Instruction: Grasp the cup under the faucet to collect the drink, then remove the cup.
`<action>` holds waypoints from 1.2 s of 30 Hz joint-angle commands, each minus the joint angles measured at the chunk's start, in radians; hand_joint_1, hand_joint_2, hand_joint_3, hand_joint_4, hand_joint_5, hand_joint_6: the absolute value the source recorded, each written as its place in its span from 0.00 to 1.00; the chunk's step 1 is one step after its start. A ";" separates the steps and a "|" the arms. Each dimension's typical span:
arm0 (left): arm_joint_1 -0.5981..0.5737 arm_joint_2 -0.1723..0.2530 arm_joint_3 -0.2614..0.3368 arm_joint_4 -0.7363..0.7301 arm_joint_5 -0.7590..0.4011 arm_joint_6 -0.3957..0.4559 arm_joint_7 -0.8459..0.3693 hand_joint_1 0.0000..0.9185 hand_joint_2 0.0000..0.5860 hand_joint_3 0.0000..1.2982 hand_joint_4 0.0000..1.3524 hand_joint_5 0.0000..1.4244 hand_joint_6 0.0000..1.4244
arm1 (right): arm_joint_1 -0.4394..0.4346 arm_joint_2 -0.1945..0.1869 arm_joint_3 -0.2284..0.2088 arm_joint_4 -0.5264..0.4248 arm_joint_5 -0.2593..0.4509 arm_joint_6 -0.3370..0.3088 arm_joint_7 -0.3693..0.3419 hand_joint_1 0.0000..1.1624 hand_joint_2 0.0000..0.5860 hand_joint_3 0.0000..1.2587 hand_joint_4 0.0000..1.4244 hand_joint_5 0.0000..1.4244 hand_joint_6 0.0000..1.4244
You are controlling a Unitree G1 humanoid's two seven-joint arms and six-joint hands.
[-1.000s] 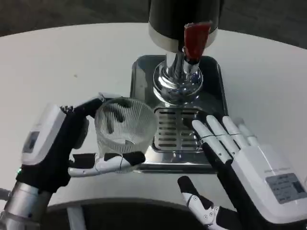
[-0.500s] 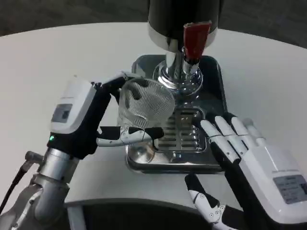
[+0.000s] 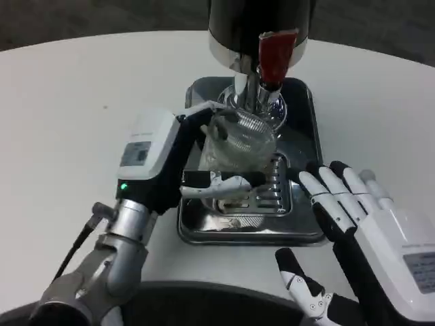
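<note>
Head camera looks steeply down, close over the table (image 3: 81,88).

- My left hand (image 3: 178,157) reaches forward and to the right from the lower left, white back turned up and outward, a green light showing near the wrist.
- Its fingers wrap the clear cup (image 3: 238,144), thumb lying across the near side; the far fingers look curled behind it, though the ribbed wall blurs them.
- My left forearm (image 3: 102,272) rises silver from the bottom edge, a dark cable beside it.
- My right hand (image 3: 353,224) waits low on the right, back up, fingers straight and spread, thumb apart, holding nothing.
</note>
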 commanded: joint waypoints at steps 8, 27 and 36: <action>-0.047 -0.037 -0.094 0.101 0.009 0.076 0.073 0.66 0.14 0.70 0.76 0.84 0.93 | 0.011 0.027 -0.002 -0.013 -0.002 0.004 0.012 0.30 0.79 0.09 0.04 0.02 0.01; -0.053 -0.014 -0.146 0.108 -0.021 0.092 0.051 0.32 0.12 0.03 0.08 0.30 0.24 | -0.010 0.042 -0.008 0.008 0.012 0.021 0.022 0.29 0.80 0.10 0.04 0.04 0.02; 0.000 0.014 -0.105 0.048 -0.060 0.048 0.086 0.14 0.05 0.03 0.07 0.29 0.21 | -0.025 0.042 -0.005 0.019 0.018 0.027 0.023 0.28 0.79 0.10 0.04 0.04 0.02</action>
